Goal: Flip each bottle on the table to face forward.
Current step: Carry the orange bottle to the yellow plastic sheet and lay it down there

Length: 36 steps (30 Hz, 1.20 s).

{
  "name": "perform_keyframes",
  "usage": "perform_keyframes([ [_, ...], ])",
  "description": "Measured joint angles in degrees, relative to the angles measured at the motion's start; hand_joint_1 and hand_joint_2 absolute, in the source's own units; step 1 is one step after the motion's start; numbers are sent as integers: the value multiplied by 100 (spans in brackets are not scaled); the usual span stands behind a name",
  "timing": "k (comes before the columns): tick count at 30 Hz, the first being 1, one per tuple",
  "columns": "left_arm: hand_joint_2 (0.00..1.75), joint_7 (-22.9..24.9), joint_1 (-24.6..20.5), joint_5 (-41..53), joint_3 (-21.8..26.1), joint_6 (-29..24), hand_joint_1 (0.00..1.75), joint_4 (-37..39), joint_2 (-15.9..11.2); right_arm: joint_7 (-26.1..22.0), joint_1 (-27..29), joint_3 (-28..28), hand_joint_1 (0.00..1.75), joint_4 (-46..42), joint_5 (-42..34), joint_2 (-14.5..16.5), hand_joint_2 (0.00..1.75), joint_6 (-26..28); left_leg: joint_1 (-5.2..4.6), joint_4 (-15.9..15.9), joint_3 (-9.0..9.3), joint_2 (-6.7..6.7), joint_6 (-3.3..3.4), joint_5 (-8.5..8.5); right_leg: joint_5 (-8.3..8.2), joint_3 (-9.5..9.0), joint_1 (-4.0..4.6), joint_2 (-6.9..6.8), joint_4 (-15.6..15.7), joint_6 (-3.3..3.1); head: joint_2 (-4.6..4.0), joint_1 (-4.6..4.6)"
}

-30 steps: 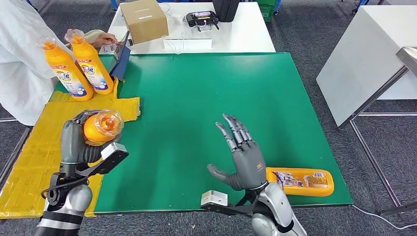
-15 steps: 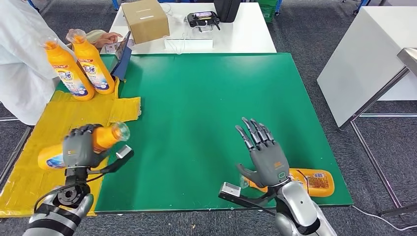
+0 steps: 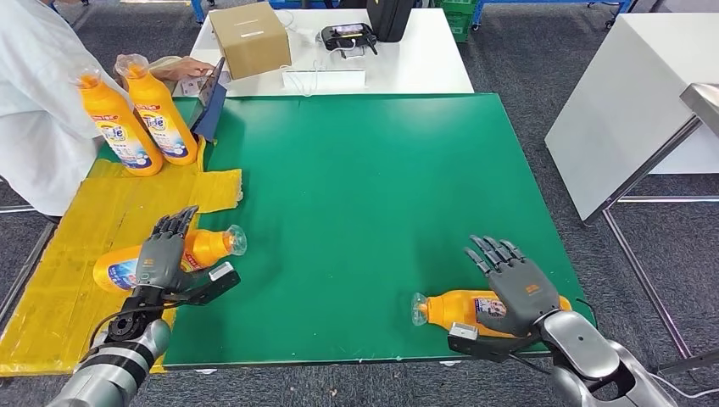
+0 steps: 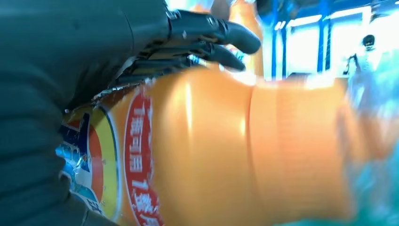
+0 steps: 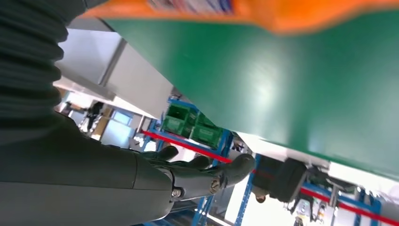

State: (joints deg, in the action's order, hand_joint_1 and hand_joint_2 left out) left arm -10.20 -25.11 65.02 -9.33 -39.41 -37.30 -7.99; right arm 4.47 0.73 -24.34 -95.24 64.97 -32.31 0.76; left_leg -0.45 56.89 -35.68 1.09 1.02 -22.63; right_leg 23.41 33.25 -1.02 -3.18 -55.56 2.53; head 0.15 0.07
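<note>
Left hand [image 3: 161, 253] rests, fingers extended, on a lying bottle [image 3: 127, 263] at the table's left edge. Right hand [image 3: 513, 284], fingers spread, covers the front-right bottle [image 3: 458, 307]; pulling away to the right probably comes next.

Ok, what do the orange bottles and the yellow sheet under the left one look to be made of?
Orange bottles: likely glossy plastic; the left wrist view shows bright highlights on the smooth body, a printed label, and clear wrap over the caps. Yellow sheet: probably matte cardboard or thick paper, flat, creased, with ragged edges; hard to tell which.
</note>
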Motion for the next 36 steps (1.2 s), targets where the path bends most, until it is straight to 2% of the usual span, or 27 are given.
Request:
perform_keyframes([
  [3, 175, -980, 90, -1548, 570, 417, 0, -23, 226, 146, 315, 151, 0, -29, 79, -62, 0, 67, 4, 0, 9, 2, -1, -2, 6, -8, 3, 3, 0, 5, 0, 1],
  [5, 175, -1361, 222, -2369, 945, 729, 0, -286, 358, 267, 539, 261, 0, -61, 172, -71, 0, 133, 5, 0, 10, 3, -1, -2, 6, -8, 3, 7, -1, 5, 0, 0],
  [7, 175, -1548, 380, -3031, 1272, 1108, 0, -762, 457, 360, 742, 365, 0, -98, 227, -76, 0, 188, 5, 0, 11, 1, -1, -3, 8, -11, 2, 7, -1, 6, 0, -1],
  [11, 175, -1610, 691, -3597, 1702, 1593, 0, -1610, 580, 428, 993, 519, 0, -145, 240, -83, 175, 217, 4, -1, 11, 1, -2, -3, 11, -11, 1, 4, -1, 7, 0, -1],
  [19, 175, -1666, 1587, -4456, 1966, 2545, 0, -3405, 855, 719, 1334, 711, 0, -133, 133, -41, 175, 166, -1, 1, -6, 2, 2, -5, 11, 7, -5, 5, 0, 9, 0, 2],
  [23, 175, -1644, 1941, -4432, 1867, 2668, 0, -4130, 1015, 834, 1358, 797, 0, 3, 204, 71, 175, 166, -3, 2, -20, 2, 4, -6, 10, 21, -8, 8, 0, 11, 0, 2],
  [28, 175, -1656, 2248, -4638, 1583, 2747, 0, -4772, 1103, 762, 1155, 885, 0, 429, 284, 375, 175, 194, 2, 1, -22, 12, 2, -11, 10, 23, 2, 14, 0, 10, 0, 1],
  [36, 175, -1662, 2458, -4873, 1427, 2788, 0, -5290, 1133, 621, 808, 961, 0, 938, 294, 695, 175, 215, 13, -4, 10, 142, 5, -57, 50, 19, 15, 115, 11, -23, 0, 3],
])
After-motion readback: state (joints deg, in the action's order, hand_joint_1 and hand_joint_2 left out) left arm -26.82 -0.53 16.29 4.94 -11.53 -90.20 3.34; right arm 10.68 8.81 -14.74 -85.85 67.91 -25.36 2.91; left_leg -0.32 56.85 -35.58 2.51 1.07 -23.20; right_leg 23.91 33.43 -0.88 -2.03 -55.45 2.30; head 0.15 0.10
